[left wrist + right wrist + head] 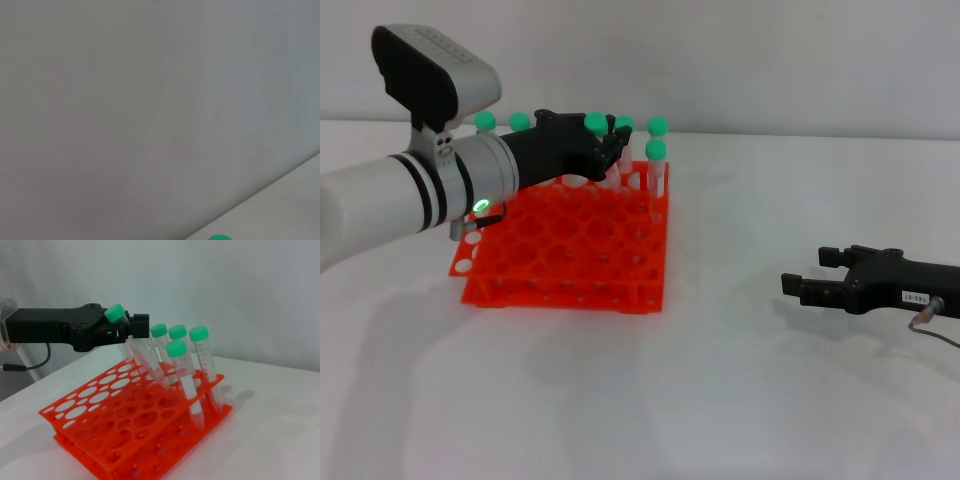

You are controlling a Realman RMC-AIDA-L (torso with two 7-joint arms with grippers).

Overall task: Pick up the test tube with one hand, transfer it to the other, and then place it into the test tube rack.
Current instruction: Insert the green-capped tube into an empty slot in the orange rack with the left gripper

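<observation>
Left black fingered gripper [610, 150], clamped on tilted green-capped clear plastic tube [131, 346], over orange-red gridded plastic rack [560, 262], twelve o'clock edge: handover done, insertion pending. Right black two-finger gripper [808, 272]: spread, empty, three o'clock.

Probably a lab: orange test tube rack [565, 250] with green-capped tubes [199, 370] on a white table [720, 400].

Left arm: we note a white forearm, black-banded silver cuff with green light behind the left gripper [605, 150], black-and-white housing above | Right arm: we note the matte black right gripper [810, 272], white label and thin cable at its rear.
</observation>
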